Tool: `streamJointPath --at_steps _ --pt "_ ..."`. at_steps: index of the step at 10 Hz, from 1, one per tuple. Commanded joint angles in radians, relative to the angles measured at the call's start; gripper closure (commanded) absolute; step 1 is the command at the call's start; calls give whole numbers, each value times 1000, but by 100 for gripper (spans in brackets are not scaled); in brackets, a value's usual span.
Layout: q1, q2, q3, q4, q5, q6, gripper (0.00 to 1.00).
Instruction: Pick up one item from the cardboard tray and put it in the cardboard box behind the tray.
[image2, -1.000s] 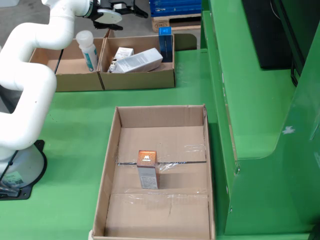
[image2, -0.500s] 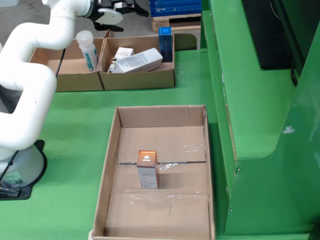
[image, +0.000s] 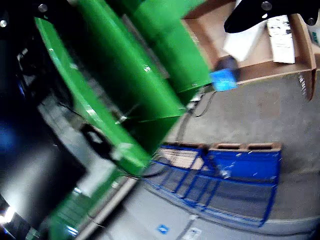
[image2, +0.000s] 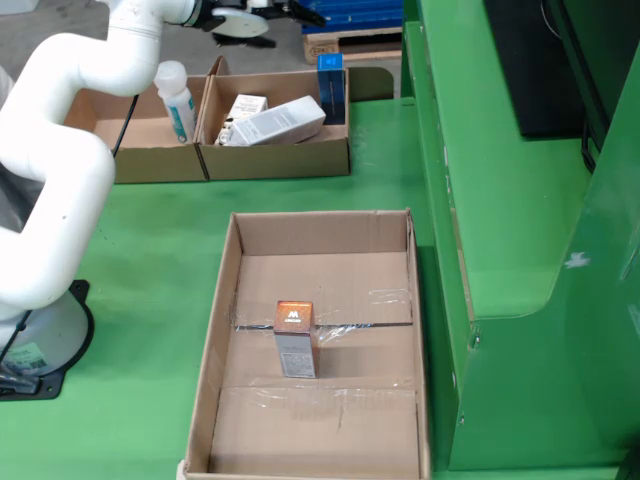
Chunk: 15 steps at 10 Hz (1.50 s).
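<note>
A small box with an orange top (image2: 295, 338) stands upright in the middle of the large cardboard tray (image2: 225, 300). Behind the tray sit two cardboard boxes. The right one (image2: 280, 158) holds white cartons (image2: 275, 122) and an upright blue box (image2: 330, 85). My gripper (image2: 292, 10) hovers high at the frame's top edge, behind that box, with its black fingers apart and nothing in them. In the blurred wrist view a black finger (image: 260, 14) crosses the top right, over the cardboard box (image: 270, 70), a white carton (image: 281, 32) and the blue box (image: 223, 80).
The left rear box (image2: 150, 160) holds a white bottle with a teal label (image2: 176, 100). A green machine housing (image2: 500, 200) walls off the right side. My white arm (image2: 60, 170) and its base (image2: 40, 340) fill the left. Blue pallets (image: 235, 170) lie beyond the table.
The arm has swung to the right along the top edge, carrying the empty gripper further right and higher. The items in the tray and the boxes have not moved.
</note>
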Motion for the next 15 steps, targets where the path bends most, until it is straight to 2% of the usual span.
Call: streamJointPath --at_steps 1,5,6,7,9,12,13,15 --pt "-165 82 28 12 -10 33 0" --pt "-363 175 28 12 -8 152 0" --pt "-528 276 28 -124 374 325 0" --pt "-565 311 28 -216 488 366 0" --pt "-621 382 28 -410 634 405 0" --pt "-673 477 28 -659 711 441 0" --pt "-693 644 -299 -507 720 455 0" --pt "-748 828 -711 -264 744 490 0"
